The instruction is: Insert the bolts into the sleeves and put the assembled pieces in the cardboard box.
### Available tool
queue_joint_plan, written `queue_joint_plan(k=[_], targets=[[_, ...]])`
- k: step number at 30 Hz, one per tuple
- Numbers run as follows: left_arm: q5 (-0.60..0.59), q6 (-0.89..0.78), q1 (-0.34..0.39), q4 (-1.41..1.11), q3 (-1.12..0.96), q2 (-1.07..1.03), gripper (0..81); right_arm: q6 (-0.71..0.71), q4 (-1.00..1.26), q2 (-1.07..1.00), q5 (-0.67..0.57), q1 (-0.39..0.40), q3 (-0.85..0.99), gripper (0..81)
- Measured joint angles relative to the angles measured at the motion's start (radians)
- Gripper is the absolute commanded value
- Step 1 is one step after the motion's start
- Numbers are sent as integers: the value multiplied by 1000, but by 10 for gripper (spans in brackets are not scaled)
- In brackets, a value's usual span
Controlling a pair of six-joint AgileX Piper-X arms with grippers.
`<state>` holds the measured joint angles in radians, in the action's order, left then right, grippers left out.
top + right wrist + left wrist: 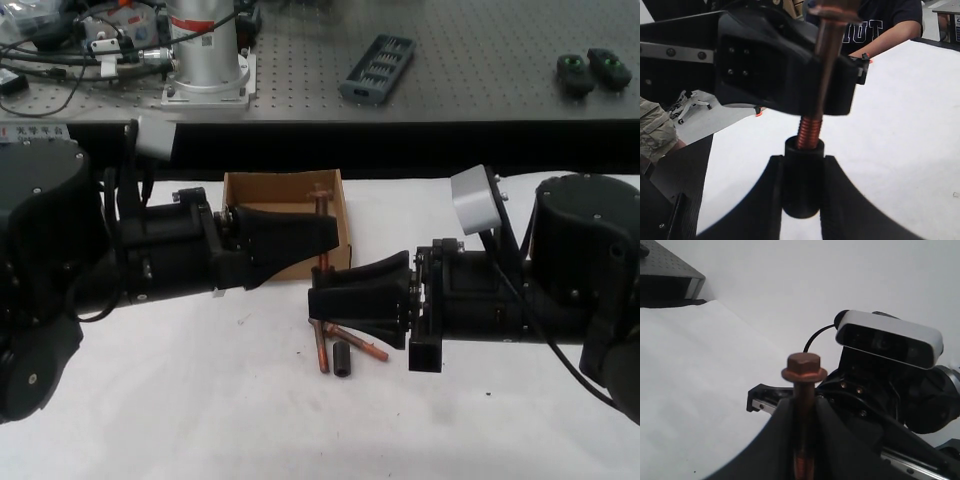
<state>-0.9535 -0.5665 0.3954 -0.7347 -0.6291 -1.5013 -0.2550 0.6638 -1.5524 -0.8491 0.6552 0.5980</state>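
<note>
Held bolt point(803, 371) was copper-coloured; sleeve point(803, 186) was black. Cardboard box point(280, 192) was tan-brown. Bench cover point(200, 420) was plain white. Left gripper point(803, 407) and right gripper point(803, 167) were black.

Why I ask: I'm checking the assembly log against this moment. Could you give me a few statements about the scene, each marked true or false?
1. The left pincer grips a copper bolt with its head up. True.
2. The right pincer holds nothing. False: it is shut on a black sleeve.
3. The copper bolt's threaded end sits at the black sleeve's mouth. True.
4. The cardboard box stands on the perforated bench. False: it stands on the white cloth.
5. No loose parts lie on the white cloth. False: loose bolts and a loose sleeve lie beside the right pincer.
</note>
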Motion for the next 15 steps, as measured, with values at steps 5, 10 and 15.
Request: queue_joint_plan(k=[5, 10, 15], targets=[[0, 25, 0, -3, 0, 0, 6, 0, 15, 0, 0, -1, 0, 43], [0, 50, 0, -3, 0, 0, 6, -18, 14, -5, 2, -1, 12, 43], [7, 74, 0, 15, 0, 0, 6, -24, 13, -8, 5, -5, 24, 43]])
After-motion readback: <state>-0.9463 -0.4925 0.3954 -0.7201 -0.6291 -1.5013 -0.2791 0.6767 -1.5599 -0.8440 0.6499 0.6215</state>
